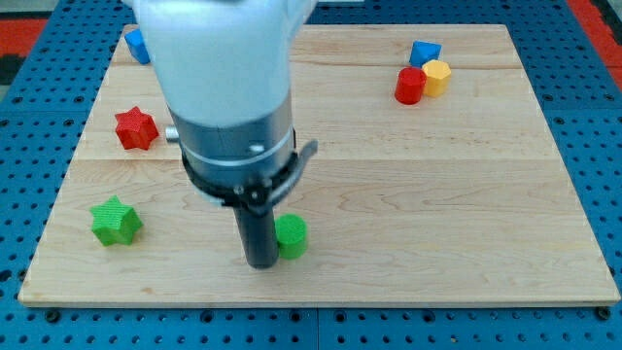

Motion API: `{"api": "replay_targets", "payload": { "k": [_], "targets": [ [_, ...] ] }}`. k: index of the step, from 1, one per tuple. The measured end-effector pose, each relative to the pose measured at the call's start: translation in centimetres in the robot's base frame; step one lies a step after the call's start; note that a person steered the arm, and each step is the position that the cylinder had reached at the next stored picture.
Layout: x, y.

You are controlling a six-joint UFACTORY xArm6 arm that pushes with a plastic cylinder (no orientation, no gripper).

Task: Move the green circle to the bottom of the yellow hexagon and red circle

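The green circle [291,236] lies on the wooden board near the view's bottom, a little left of centre. My tip [260,262] is right at its left side, touching or nearly touching it. The red circle [409,86] and the yellow hexagon [436,76] sit together at the view's upper right, the hexagon to the right of the circle. The arm's body hides part of the board above the tip.
A blue block [424,52] sits just above the red circle and yellow hexagon. A red star [135,128] lies at the left, a green star [116,221] at the lower left, a blue block [136,45] at the top left, partly hidden by the arm.
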State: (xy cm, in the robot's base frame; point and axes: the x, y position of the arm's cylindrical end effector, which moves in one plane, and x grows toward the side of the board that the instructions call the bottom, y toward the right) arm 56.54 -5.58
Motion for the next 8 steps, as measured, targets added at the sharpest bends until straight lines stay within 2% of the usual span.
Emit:
{"api": "replay_targets", "payload": {
  "k": [1,4,5,6,8],
  "targets": [
    [-2.2,0.1],
    [-1.5,6.3],
    [-6.1,11.2],
    [-8.8,13.9],
    [-6.3,16.3]
  ]
}}
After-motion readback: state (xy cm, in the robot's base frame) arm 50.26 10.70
